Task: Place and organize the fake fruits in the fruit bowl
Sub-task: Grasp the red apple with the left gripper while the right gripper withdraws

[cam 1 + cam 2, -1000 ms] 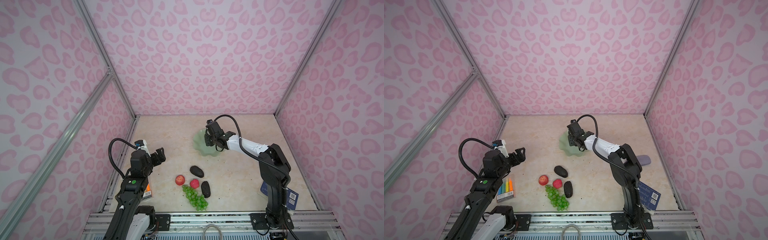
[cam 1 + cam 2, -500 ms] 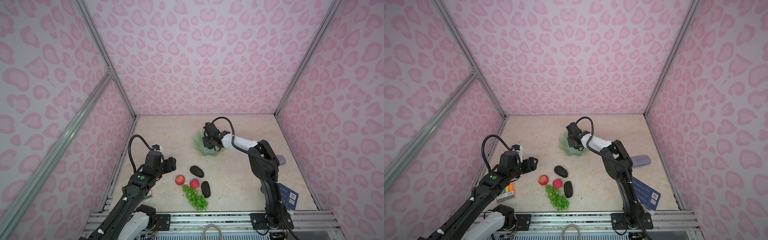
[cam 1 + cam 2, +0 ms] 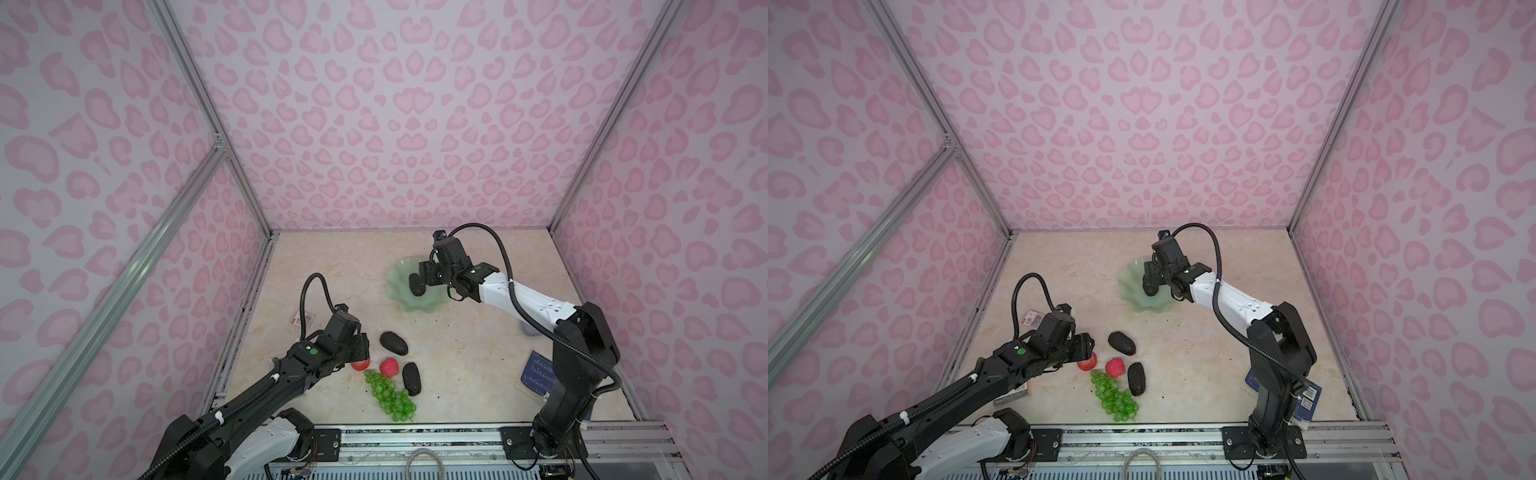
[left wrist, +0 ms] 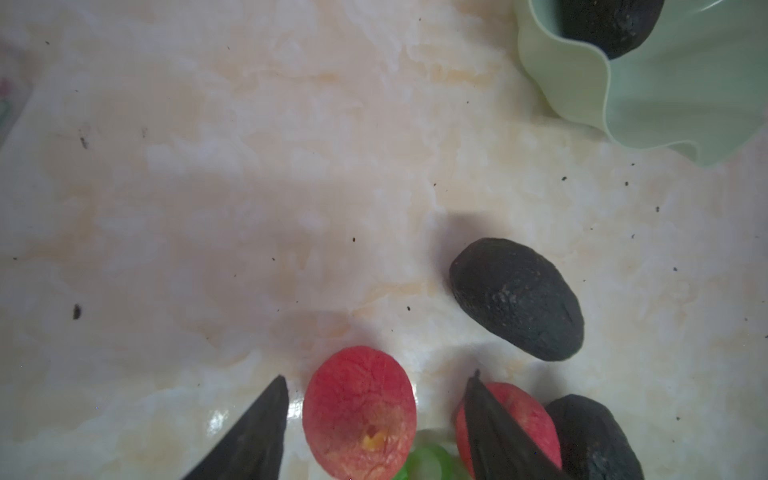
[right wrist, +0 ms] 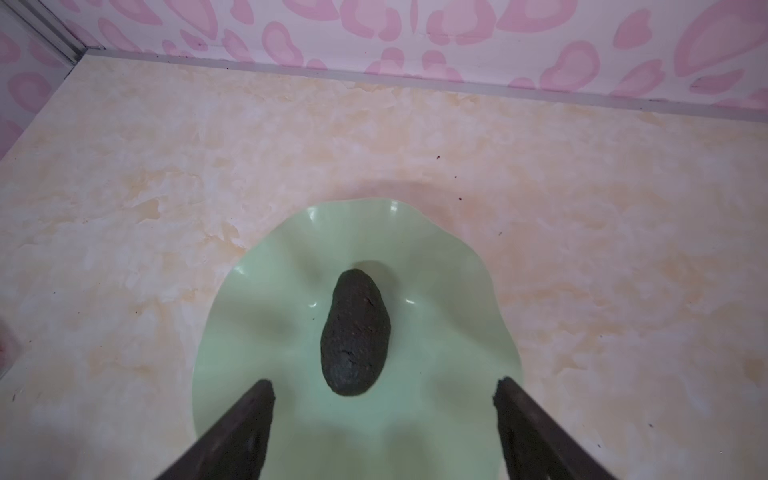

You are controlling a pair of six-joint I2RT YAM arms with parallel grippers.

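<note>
— Where do we stand with the fruit bowl?

— We have one black avocado lying in its hollow. Our right jaws hang over the bowl, spread wide and holding nothing. The avocado lies just ahead of their tips.

— And the rest of our fruits?

— All on the counter, well apart from the bowl. We see a second avocado lying alone, and a third avocado just beside the grapes. A pink fruit sits between those two avocados, just beside the bunch.

— What about the left side?

— Our left jaws are down at a red fruit, one tip on either side. We see a gap on both sides, so they stand spread around it, not pinching it. In both top views the arm covers only the upper part of that fruit.
</note>
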